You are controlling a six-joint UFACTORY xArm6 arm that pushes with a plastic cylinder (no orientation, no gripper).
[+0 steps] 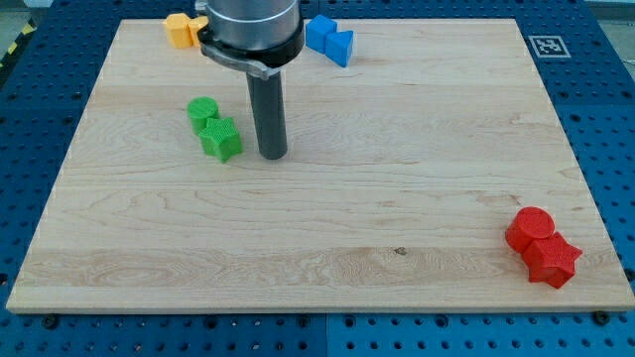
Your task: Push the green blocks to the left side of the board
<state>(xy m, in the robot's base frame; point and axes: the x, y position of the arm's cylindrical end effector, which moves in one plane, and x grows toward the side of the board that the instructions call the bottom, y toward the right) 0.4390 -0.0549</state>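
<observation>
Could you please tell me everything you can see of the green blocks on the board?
There are two green blocks, matte and seemingly plastic, resting on the wooden board in its upper-left part. The upper one looks like a short cylinder; the lower one has a notched, star-like outline. They sit pressed together, the round one up and to the view's left. My tip stands just to their right, apart from them by a narrow gap. Nothing else touches them.

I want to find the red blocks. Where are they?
The two red blocks sit touching near the board's bottom-right corner in the camera view, far from my tip and the green blocks.
</observation>
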